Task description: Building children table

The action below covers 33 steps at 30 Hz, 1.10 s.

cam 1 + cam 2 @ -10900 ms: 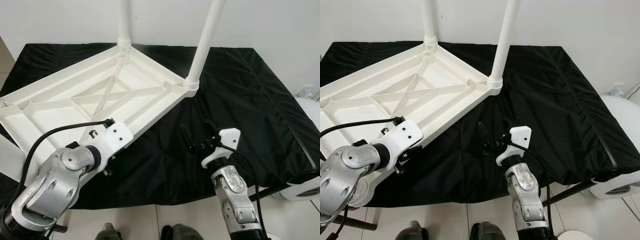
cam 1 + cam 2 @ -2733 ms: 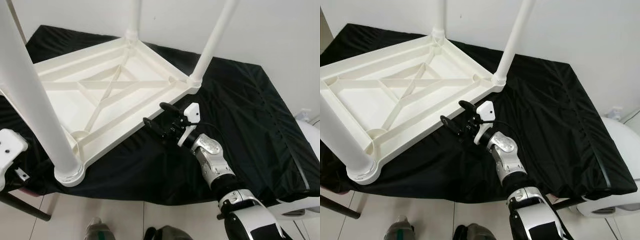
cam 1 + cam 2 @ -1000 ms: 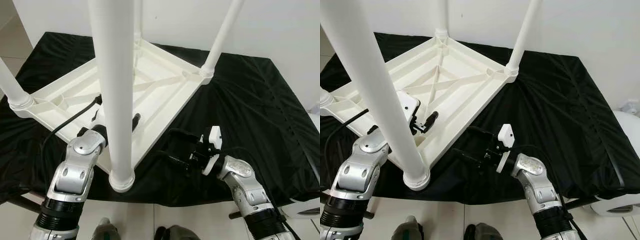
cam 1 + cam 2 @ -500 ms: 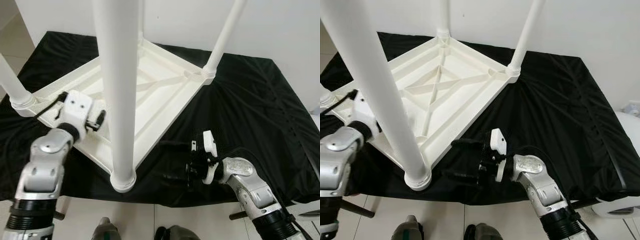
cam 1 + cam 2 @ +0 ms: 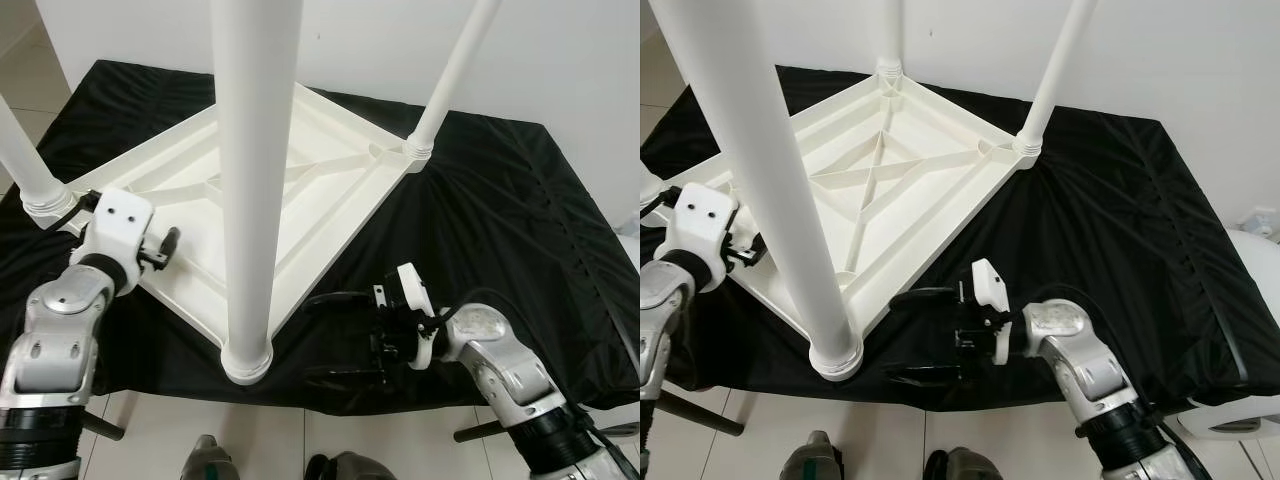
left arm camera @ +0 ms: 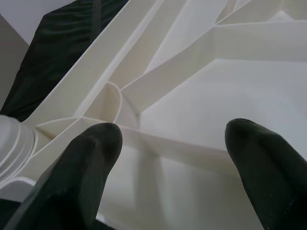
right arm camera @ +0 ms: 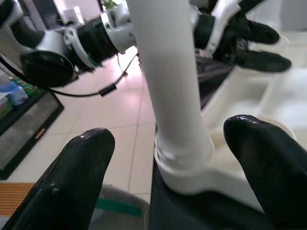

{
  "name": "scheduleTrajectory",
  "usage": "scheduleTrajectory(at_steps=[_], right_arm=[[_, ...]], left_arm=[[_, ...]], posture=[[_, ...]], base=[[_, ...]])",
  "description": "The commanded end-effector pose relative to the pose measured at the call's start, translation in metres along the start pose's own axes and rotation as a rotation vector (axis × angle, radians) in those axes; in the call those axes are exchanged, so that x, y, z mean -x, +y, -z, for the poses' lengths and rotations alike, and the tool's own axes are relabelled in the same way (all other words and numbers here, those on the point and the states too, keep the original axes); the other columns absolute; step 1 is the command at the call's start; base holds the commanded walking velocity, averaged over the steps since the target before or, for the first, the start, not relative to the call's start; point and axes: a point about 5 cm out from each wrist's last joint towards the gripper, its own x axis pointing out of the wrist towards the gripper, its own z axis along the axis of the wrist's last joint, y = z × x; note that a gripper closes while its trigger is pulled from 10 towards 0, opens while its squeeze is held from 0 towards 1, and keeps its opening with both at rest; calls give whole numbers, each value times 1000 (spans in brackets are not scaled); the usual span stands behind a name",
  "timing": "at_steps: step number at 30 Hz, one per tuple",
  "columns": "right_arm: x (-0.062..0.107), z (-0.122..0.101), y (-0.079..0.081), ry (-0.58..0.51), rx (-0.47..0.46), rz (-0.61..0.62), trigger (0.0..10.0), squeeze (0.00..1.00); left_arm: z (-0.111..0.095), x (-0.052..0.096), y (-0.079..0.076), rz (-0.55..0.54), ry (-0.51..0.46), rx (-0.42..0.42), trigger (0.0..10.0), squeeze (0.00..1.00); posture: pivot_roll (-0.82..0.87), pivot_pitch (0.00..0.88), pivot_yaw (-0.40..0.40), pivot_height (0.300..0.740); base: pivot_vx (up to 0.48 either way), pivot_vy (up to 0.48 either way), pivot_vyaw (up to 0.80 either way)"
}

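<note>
Lying upside down on the black cloth (image 5: 500, 190), the white children's table (image 5: 300, 190) pointed its legs upward. The right gripper (image 5: 925, 335) hovered spread wide just beside the nearest leg (image 5: 250, 200); the left gripper (image 5: 165, 245), fingers parted, sat at the tabletop's rim.

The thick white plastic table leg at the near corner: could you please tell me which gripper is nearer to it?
Right. The right gripper is open beside the thick white plastic table leg's base; the left gripper is open at the upturned white tabletop's left edge, farther off.
</note>
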Motion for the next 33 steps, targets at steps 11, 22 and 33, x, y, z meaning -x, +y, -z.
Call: scheduleTrajectory(at_steps=[11,22,33], right_arm=[[-37,7,-4,-40,-36,-99,10000,0],[-51,4,-20,-114,-49,200,10000,0],[-63,12,-28,-149,-116,385,10000,0]], left_arm=[[12,11,18,-55,56,-16,10000,0],[11,13,16,-64,54,-6,10000,0],[4,2,10,-34,26,-8,10000,0]], posture=[[212,83,-175,740],[206,89,-180,740],[164,82,-162,740]], base=[[0,0,0],[0,0,0],[0,0,0]])
